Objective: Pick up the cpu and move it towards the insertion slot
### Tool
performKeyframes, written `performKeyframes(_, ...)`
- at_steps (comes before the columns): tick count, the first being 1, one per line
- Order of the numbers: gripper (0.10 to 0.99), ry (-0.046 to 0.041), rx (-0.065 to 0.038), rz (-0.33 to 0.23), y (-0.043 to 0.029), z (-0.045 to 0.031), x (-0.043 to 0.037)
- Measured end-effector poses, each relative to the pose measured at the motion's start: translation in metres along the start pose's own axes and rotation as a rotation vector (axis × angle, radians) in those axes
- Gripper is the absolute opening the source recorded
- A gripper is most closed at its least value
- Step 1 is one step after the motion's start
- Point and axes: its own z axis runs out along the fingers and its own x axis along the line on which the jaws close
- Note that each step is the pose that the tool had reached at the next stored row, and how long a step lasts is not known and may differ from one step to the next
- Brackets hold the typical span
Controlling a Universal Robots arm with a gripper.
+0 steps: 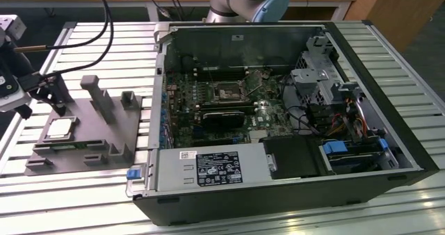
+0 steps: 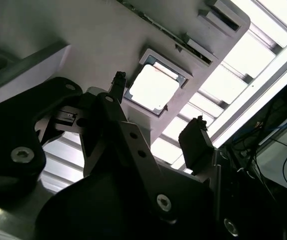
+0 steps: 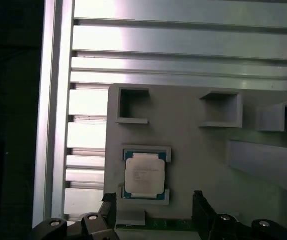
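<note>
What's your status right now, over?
Status: gripper open, fingers apart over the cpu, no contact. The cpu seated in grey fixture, not lifted. The insertion slot exposed in open case. Nothing seen blocking.

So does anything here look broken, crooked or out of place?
Nothing stands out. The cpu lies flat and square in its recess on the grey fixture, with the gripper open over it. The insertion slot in the opened computer case looks empty.

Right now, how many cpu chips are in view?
1. The cpu lies in a recess of the grey fixture, beside the computer case; the insertion slot looks empty. Others could be hidden.
</note>
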Motion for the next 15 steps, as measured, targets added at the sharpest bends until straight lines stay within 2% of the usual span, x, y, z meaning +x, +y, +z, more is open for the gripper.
performKeyframes(15, 0.706, 0.0000, 0.000, 0.000, -0.0009, 0.0269, 0.0054)
